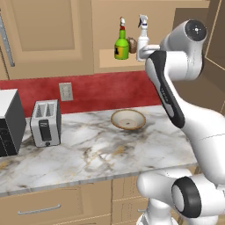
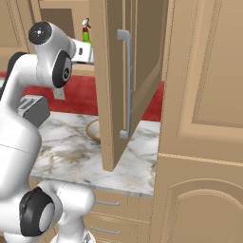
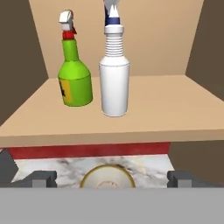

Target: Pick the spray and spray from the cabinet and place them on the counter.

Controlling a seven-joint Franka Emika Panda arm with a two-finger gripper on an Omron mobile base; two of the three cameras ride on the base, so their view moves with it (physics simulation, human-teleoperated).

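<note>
Two sprays stand upright on the cabinet's inner shelf (image 3: 131,118). The green spray (image 3: 75,81) has a yellow label and a red-white top. Just to its right is the white spray (image 3: 114,85) with a pale trigger nozzle. Both also show in the left base view, the green spray (image 1: 121,45) and the white spray (image 1: 142,38). My gripper (image 3: 111,180) is open and holds nothing. It hangs just in front of the shelf's front edge and slightly above it, facing the white spray. The marble counter (image 1: 88,151) lies below.
A tan bowl (image 1: 128,119) sits on the counter under the shelf. A toaster (image 1: 45,123) and a dark microwave (image 1: 9,125) stand to the left. A small brown lump (image 1: 132,45) sits behind the bottles. The open cabinet door (image 2: 142,61) with its silver handle (image 2: 126,83) swings out on the right.
</note>
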